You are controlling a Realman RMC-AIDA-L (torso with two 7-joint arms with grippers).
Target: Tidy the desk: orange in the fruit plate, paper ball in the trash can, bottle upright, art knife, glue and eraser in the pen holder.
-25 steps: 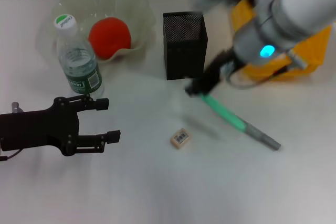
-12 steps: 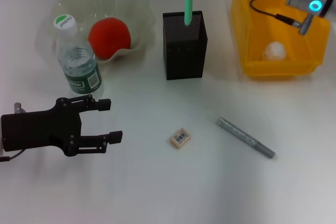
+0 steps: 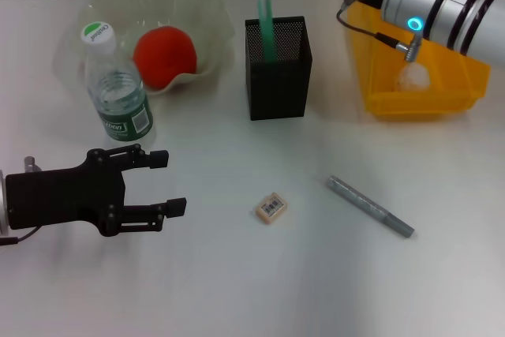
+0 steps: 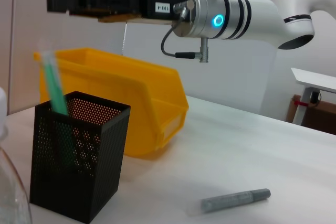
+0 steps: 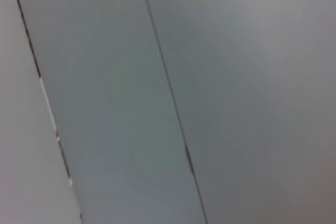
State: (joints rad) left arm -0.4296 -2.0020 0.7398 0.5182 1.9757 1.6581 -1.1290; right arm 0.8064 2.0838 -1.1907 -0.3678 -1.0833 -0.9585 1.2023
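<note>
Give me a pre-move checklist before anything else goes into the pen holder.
1. Green stick stands in the pen holder, released: ok.
2. Right gripper lifted above the holder: ok; jaws: slightly open.
3. Eraser off the table: not ok, lies in the open.
4. Grey pen-like tool off the table: not ok.
5. Left gripper jaws open, ready, near the bottle: ok.
6. Orange in fruit plate, paper ball in trash can, bottle upright: ok.
</note>
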